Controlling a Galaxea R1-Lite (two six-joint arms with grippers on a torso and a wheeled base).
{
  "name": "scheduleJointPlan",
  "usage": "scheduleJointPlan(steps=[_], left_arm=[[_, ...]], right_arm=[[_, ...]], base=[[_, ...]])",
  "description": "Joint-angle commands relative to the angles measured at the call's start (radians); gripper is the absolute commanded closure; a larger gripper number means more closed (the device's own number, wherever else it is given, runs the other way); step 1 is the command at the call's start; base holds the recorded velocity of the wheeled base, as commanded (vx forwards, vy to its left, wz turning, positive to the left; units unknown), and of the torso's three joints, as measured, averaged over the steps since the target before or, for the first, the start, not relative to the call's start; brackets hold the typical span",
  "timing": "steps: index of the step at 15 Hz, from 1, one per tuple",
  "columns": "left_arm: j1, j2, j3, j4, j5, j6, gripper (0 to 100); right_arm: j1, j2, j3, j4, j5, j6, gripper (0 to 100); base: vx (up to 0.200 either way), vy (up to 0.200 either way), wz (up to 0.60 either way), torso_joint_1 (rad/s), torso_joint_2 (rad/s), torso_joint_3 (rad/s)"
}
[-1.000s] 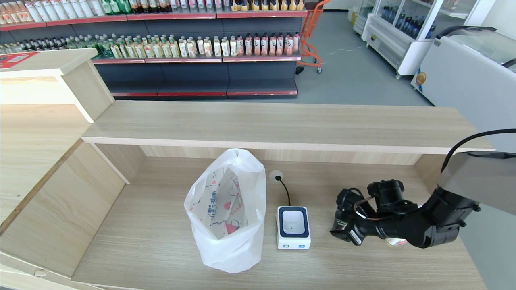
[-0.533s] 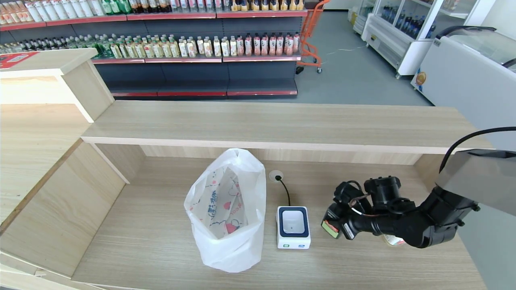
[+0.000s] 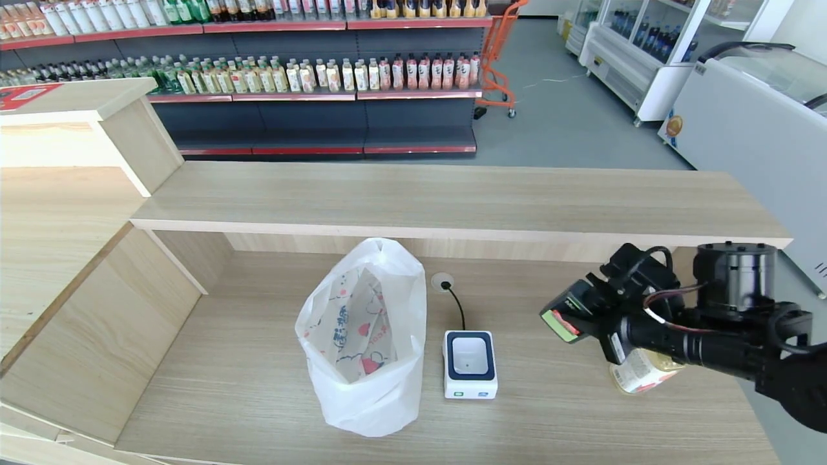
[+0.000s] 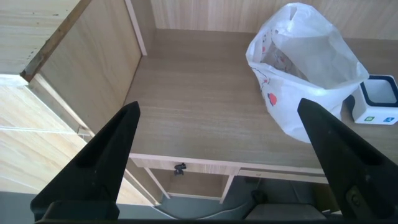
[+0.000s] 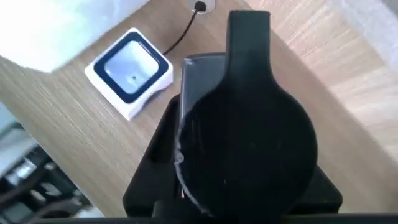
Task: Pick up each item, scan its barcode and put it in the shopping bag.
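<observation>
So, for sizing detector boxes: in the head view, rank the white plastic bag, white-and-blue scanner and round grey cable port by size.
1. white plastic bag
2. white-and-blue scanner
3. round grey cable port

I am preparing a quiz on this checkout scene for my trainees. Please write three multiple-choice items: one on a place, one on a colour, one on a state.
1. Where does the scanner stand relative to the shopping bag?
A. inside it
B. on the counter, right of it
C. on the upper ledge

2. What colour is the shopping bag?
A. white
B. black
C. orange

3. How are the left gripper's fingers?
A. shut on a bottle
B. shut on the bag
C. open, holding nothing

1 B: it sits on the wood beside the bag.
2 A: its plastic is white.
3 C: a wide gap separates them.
</observation>
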Motion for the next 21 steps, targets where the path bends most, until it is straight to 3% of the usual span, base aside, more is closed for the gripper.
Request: scheduleJointPlan(steps=[1, 2, 4, 5, 8, 10, 14, 17, 21], left_arm=[[0.0, 0.0, 0.0, 0.0, 0.0, 0.0, 0], [0.0, 0.0, 0.0, 0.0, 0.0, 0.0, 0], [0.0, 0.0, 0.0, 0.0, 0.0, 0.0, 0], [0.0, 0.0, 0.0, 0.0, 0.0, 0.0, 0], [0.0, 0.0, 0.0, 0.0, 0.0, 0.0, 0], [0.0, 0.0, 0.0, 0.0, 0.0, 0.0, 0], [0.0, 0.0, 0.0, 0.0, 0.0, 0.0, 0], [0.0, 0.0, 0.0, 0.0, 0.0, 0.0, 0], [0.0, 0.0, 0.0, 0.0, 0.0, 0.0, 0]], right_arm=[[-0.031, -0.244, 0.15, 0.009, 0.103, -0.502, 100], [-0.028, -0.247, 0.146, 0.022, 0.145, -0.565, 100], [0.005, -0.244, 0.149, 0.054, 0.252, -1.073, 100], [0.034, -0.235, 0.147, 0.103, 0.257, -1.223, 100], [0.152, -0.129, 0.14, 0.221, 0.298, -1.553, 100], [0.209, -0.011, 0.141, 0.151, 0.416, -1.725, 100], [0.245, 0.074, 0.138, 0.097, 0.501, -1.913, 100], [0.271, 0.109, 0.045, 0.097, 0.637, -1.969, 100], [0.285, 0.098, -0.028, 0.094, 0.695, -2.002, 100]], base=[[0.0, 0.0, 0.0, 0.0, 0.0, 0.0], [0.0, 0.0, 0.0, 0.0, 0.0, 0.0], [0.0, 0.0, 0.0, 0.0, 0.0, 0.0], [0.0, 0.0, 0.0, 0.0, 0.0, 0.0], [0.0, 0.0, 0.0, 0.0, 0.0, 0.0], [0.0, 0.0, 0.0, 0.0, 0.0, 0.0], [0.0, 0.0, 0.0, 0.0, 0.0, 0.0], [0.0, 0.0, 0.0, 0.0, 0.0, 0.0], [0.0, 0.0, 0.0, 0.0, 0.0, 0.0]])
